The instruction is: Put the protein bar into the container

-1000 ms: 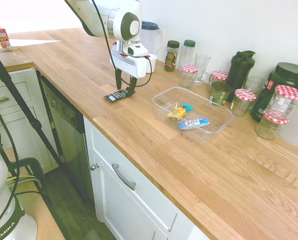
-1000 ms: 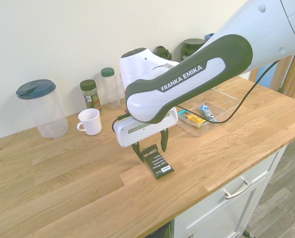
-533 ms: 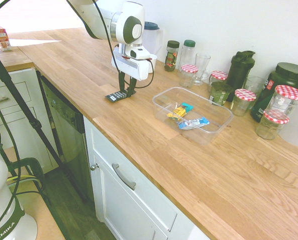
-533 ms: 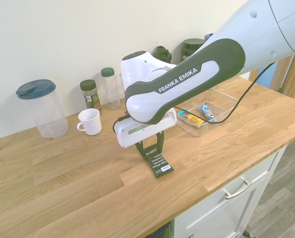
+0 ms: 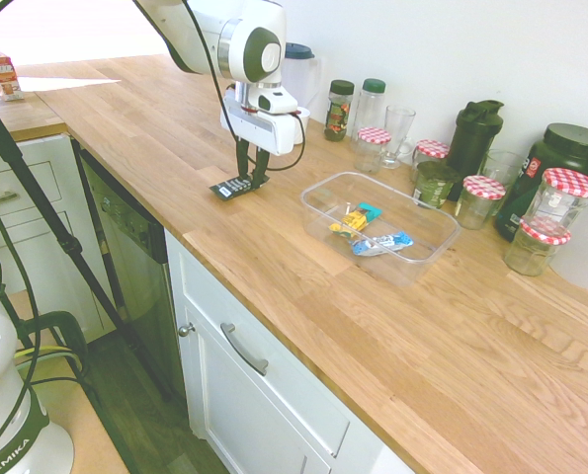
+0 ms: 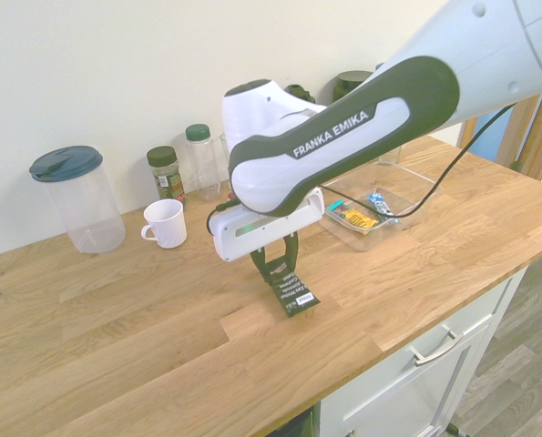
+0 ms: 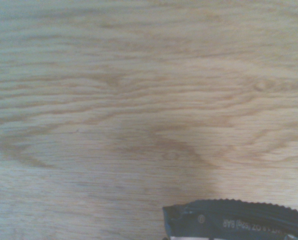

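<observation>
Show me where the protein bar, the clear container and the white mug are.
protein bar (image 6: 291, 293), second exterior view, middle of the black wrapper
container (image 5: 434, 249), first exterior view, bare clear wall at its right end
white mug (image 6: 168, 223), second exterior view, outer side of the cup

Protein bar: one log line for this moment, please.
gripper: shut on protein bar | bar: one end raised | container: holds other snacks, no bar

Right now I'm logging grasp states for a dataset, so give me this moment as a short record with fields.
gripper: shut on the protein bar, pointing down
protein bar: black wrapper, pinched at one end, tilted, far end low over the worktop
container: clear tub, apart from the bar, a few wrapped snacks inside
worktop: wood
task: bar not yet in container
</observation>
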Robot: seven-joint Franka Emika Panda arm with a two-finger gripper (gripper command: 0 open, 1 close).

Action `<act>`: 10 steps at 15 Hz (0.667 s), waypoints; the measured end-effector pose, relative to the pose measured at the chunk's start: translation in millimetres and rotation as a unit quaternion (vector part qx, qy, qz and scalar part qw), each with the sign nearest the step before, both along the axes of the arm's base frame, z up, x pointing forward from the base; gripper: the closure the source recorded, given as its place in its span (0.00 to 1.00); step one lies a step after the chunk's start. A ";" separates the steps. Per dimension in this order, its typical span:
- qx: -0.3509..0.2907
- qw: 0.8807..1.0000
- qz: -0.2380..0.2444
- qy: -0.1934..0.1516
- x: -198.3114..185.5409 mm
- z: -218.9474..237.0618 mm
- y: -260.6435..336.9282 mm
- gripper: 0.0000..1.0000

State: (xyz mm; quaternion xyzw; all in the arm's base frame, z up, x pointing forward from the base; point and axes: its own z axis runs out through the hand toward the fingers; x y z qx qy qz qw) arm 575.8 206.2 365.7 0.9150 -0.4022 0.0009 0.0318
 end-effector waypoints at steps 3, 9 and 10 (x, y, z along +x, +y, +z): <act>-0.005 1.000 -0.014 -0.027 -10.4 69.2 -45.8 1.00; -0.003 0.997 -0.057 -0.045 -16.7 122.3 -195.3 1.00; -0.003 0.997 -0.060 -0.041 -14.3 117.2 -201.8 1.00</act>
